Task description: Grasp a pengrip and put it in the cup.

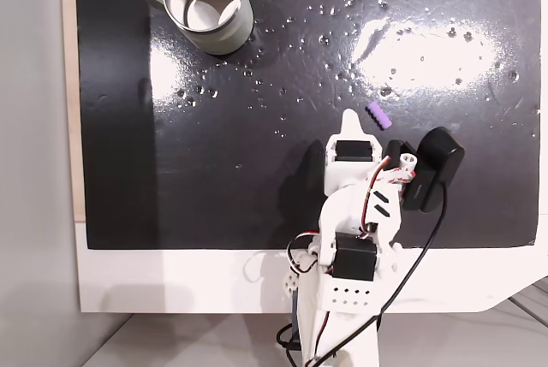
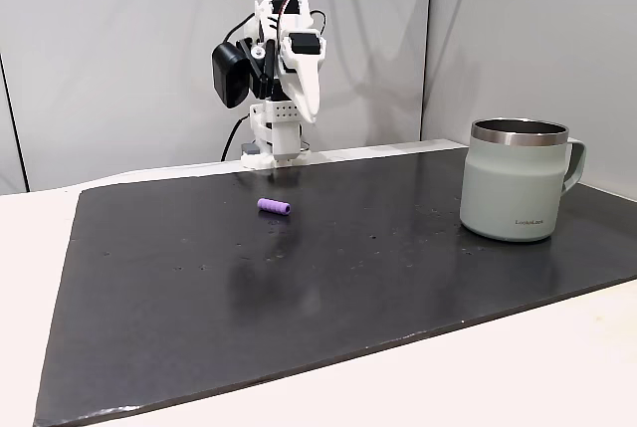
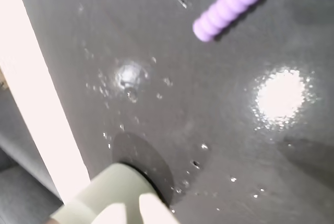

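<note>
The pengrip [image 1: 378, 116] lies alone on the black mat [image 1: 257, 179], a ribbed purple cylinder resting on its side, well apart from the cup [image 1: 207, 3]. In the top-down fixed view it sits just beyond and slightly right of my gripper [image 1: 349, 119], its long axis running diagonally from upper left to lower right. My wrist view shows the pengrip [image 3: 226, 9] near the upper right corner, tilted, with my white fingertips [image 3: 151, 208] at the bottom edge, so I judge the reach must go forward and a little to that side, with the wrist turned to close across the short width. My arm [image 2: 284, 69] is folded upright at the mat's far edge in the side fixed view, above and behind the pengrip [image 2: 274, 206], touching nothing. My jaws look drawn close together and hold nothing. The cup [image 2: 518, 180] stands upright at the far corner, handle outward, bearing small dark lettering low on its wall that I cannot read
</note>
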### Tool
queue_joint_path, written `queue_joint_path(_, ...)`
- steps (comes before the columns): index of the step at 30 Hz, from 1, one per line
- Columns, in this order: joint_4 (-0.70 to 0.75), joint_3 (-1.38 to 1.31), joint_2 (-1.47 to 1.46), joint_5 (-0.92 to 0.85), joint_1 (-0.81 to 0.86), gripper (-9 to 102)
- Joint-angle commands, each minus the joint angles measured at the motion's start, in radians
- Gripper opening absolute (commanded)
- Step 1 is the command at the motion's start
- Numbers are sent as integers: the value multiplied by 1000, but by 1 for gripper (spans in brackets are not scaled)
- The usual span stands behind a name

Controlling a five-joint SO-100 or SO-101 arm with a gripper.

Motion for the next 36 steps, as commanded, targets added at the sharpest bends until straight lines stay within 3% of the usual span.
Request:
queue_joint_path(1, 26, -189, -143, 37, 29, 0)
queue_joint_path(22, 422, -787, -839, 213, 158, 2)
queue_joint_path(36, 419, -802, -994, 244, 170, 19)
